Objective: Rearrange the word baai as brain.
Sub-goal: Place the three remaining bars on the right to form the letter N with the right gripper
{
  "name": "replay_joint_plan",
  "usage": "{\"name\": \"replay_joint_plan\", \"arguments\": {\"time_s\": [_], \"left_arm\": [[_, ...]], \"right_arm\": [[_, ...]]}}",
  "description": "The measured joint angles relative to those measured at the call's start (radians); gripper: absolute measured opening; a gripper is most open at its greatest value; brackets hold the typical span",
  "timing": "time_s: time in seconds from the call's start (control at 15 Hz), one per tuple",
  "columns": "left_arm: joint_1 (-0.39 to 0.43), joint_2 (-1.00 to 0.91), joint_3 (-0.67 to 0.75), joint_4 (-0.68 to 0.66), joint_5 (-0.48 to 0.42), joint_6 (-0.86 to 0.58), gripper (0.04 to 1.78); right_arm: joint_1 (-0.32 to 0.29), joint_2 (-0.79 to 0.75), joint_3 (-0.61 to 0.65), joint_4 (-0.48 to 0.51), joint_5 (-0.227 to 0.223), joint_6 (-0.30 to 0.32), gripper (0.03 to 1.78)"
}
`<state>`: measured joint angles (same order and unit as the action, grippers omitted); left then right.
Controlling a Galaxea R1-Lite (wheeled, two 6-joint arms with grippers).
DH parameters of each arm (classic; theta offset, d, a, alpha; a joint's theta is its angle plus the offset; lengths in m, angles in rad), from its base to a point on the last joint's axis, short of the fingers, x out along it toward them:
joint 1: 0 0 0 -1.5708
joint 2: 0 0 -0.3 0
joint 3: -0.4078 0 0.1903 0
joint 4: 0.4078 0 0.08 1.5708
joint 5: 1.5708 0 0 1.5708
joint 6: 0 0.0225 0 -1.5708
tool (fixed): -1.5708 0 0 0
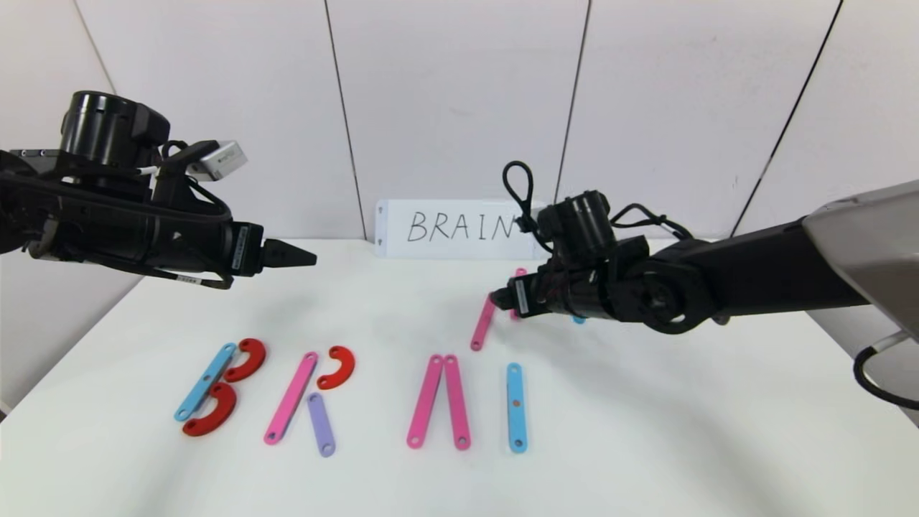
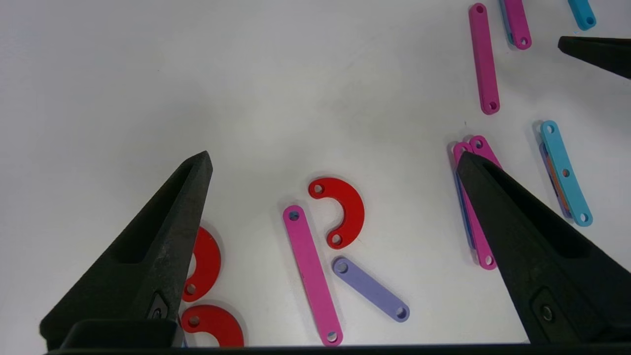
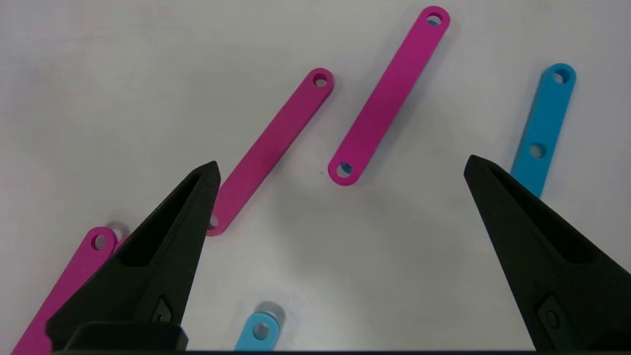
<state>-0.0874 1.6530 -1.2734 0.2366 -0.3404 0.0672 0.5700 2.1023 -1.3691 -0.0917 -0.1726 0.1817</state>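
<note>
The word lies near the table's front as flat pieces. A blue strip [image 1: 204, 380] and two red curves [image 1: 246, 359] form a B. A pink strip [image 1: 291, 397], a red curve [image 1: 337, 366] [image 2: 345, 209] and a purple strip [image 1: 321, 424] [image 2: 369, 288] form an R. Two pink strips [image 1: 439, 411] form an A shape and a blue strip [image 1: 516, 407] an I. My left gripper [image 1: 305, 256] [image 2: 335, 158] hovers open and empty above the R. My right gripper [image 1: 495, 296] [image 3: 341, 162] hangs open and empty over loose pink strips [image 1: 482, 323] [image 3: 271, 153] [image 3: 389, 96].
A white card [image 1: 459, 228] with handwritten BRAIN leans on the back wall. A loose blue strip [image 3: 542, 130] lies beside the right gripper, and another blue end [image 3: 259, 333] shows under it. The table edge runs along the left.
</note>
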Motion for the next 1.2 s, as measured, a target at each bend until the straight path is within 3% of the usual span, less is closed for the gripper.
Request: {"name": "replay_joint_plan", "arguments": {"time_s": [0.67,1.2], "left_arm": [[-0.004,0.0,-0.002,-0.001,-0.013,-0.001,1.74],[-0.004,0.005,-0.003,-0.002,-0.013,-0.001,1.74]], "right_arm": [[0.07,0.126,-0.106,-0.032,-0.002,0.006,1.73],[0.093,0.189,-0.148,-0.031,-0.016,0.066,1.73]]}}
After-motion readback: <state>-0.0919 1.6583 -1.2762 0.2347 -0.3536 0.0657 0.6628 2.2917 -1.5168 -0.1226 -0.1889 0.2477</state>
